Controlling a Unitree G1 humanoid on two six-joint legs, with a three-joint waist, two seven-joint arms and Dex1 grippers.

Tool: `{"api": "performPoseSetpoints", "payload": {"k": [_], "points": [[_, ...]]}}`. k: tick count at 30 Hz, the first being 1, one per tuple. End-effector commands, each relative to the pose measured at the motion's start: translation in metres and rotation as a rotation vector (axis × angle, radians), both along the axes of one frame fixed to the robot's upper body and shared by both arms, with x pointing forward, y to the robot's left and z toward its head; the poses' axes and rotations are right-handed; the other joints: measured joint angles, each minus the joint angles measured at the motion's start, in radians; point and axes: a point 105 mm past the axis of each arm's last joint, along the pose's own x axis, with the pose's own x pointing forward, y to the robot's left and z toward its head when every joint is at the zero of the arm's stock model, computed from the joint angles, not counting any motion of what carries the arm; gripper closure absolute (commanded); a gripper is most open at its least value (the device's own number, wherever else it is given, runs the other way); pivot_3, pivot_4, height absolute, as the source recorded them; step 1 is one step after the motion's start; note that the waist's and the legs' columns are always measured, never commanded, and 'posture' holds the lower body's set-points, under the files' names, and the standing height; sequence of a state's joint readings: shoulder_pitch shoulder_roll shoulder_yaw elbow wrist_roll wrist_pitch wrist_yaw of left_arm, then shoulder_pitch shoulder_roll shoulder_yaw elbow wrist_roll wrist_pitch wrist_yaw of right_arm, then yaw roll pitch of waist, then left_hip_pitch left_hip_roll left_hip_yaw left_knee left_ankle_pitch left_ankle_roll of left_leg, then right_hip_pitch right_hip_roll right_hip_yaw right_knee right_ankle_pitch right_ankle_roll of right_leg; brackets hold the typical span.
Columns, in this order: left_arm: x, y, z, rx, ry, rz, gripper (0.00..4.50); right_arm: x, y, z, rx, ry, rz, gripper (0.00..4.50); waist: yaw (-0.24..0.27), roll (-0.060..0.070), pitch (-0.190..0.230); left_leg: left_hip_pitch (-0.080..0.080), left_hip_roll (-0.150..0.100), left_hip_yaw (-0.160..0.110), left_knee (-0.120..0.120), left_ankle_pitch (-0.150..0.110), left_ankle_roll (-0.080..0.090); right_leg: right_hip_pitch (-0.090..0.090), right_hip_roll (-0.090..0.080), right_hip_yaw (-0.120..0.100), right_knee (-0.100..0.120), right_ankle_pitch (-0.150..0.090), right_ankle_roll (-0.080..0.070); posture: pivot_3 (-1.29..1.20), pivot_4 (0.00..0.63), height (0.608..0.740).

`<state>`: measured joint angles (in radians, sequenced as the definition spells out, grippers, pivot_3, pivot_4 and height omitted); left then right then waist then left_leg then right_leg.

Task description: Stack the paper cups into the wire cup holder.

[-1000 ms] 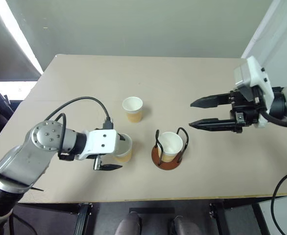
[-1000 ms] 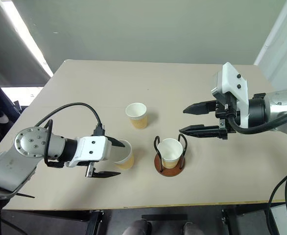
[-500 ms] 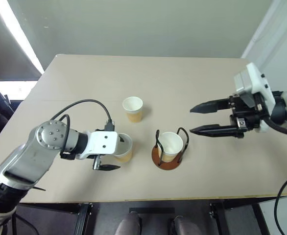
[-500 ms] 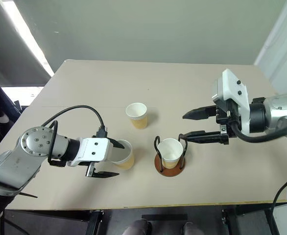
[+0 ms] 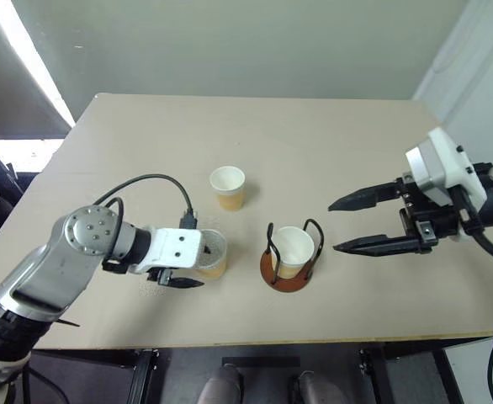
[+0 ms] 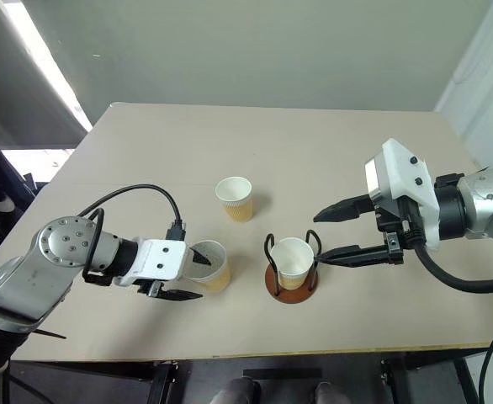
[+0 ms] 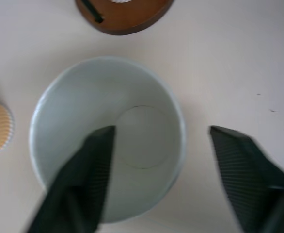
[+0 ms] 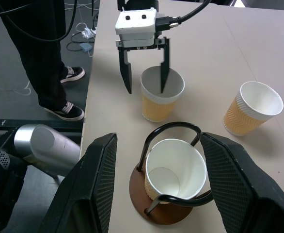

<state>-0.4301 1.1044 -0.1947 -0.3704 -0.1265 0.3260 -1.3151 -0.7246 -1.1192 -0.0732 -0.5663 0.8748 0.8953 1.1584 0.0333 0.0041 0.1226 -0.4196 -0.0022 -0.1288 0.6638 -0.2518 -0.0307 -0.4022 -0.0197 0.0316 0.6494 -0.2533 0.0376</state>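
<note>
One finger of the left tool [image 6: 182, 273] sits inside a cup [image 6: 208, 265], jaws unclenched; closing could crush its wall.

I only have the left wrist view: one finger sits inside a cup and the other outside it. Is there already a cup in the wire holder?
Observer: Yes, one paper cup stands upright inside the wire cup holder.
Operator: Where is the right end effector?
Observer: The right end effector hovers open on the robot's right of the holder, touching nothing.
Operator: Is the tan thing at my view's edge the last cup?
Observer: Yes, the third cup stands upright on the table, apart from your cup and farther from the robot.
</note>
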Motion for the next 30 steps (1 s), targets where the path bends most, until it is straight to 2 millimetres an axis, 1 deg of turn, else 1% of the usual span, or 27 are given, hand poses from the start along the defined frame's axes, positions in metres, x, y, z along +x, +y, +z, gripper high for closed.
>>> {"api": "performPoseSetpoints", "payload": {"k": [1,5,6,11,15,18,19,25,30], "points": [[-0.002,-0.002,0.003,0.003,-0.005,-0.031,2.79,0.0,-0.002,0.006,-0.001,-0.037,-0.015,1.76,0.0,0.0,0.0,0.0,0.0,0.0,0.0,0.0,0.0,0.0,0.0,0.0,0.0,0.0,0.0,0.0,0.15,0.74],[-0.003,-0.004,0.004,0.002,0.005,-0.046,4.31,0.0,-0.002,0.005,0.001,-0.028,-0.018,1.76,0.0,0.0,0.0,0.0,0.0,0.0,0.0,0.0,0.0,0.0,0.0,0.0,0.0,0.0,0.0,0.0,0.15,0.74],[-0.004,-0.004,0.005,0.003,0.007,-0.05,4.46,0.0,-0.002,0.005,0.001,-0.026,-0.018,1.76,0.0,0.0,0.0,0.0,0.0,0.0,0.0,0.0,0.0,0.0,0.0,0.0,0.0,0.0,0.0,0.0,0.15,0.74],[-0.004,-0.006,0.011,-0.009,0.016,-0.06,4.46,0.001,-0.001,0.006,0.009,-0.033,-0.021,1.76,0.0,0.0,0.0,0.0,0.0,0.0,0.0,0.0,0.0,0.0,0.0,0.0,0.0,0.0,0.0,0.0,0.15,0.74],[0.0,-0.005,0.022,-0.023,0.0,-0.056,4.46,0.001,0.0,0.007,0.027,-0.053,-0.012,1.76,0.0,0.0,0.0,0.0,0.0,0.0,0.0,0.0,0.0,0.0,0.0,0.0,0.0,0.0,0.0,0.0,0.15,0.74],[0.002,-0.011,0.041,-0.125,0.011,-0.052,4.46,0.001,-0.001,0.006,0.039,-0.069,0.006,1.76,0.001,0.0,0.0,0.0,0.0,0.0,0.0,0.0,0.0,0.0,0.0,0.0,0.0,0.0,0.0,0.0,0.15,0.74],[0.002,-0.014,0.051,-0.159,0.007,-0.053,4.46,0.001,-0.002,0.005,0.034,-0.067,0.013,1.76,0.001,0.0,0.0,0.0,0.0,0.0,0.0,0.0,0.0,0.0,0.0,0.0,0.0,0.0,0.0,0.0,0.15,0.74],[0.007,-0.018,0.095,-0.279,-0.042,-0.047,4.46,0.002,-0.008,-0.001,-0.003,-0.059,0.019,1.76,0.001,0.0,0.0,0.0,0.0,0.0,0.001,0.0,0.0,0.0,0.0,0.0,0.0,0.0,0.0,0.0,0.15,0.74],[0.005,-0.027,0.123,-0.347,-0.057,-0.098,4.46,0.008,-0.013,-0.007,-0.024,-0.055,-0.013,1.76,0.001,0.0,0.0,0.0,0.0,0.0,0.001,0.0,0.0,0.0,0.0,0.0,0.0,0.0,0.0,0.0,0.15,0.74]]}}
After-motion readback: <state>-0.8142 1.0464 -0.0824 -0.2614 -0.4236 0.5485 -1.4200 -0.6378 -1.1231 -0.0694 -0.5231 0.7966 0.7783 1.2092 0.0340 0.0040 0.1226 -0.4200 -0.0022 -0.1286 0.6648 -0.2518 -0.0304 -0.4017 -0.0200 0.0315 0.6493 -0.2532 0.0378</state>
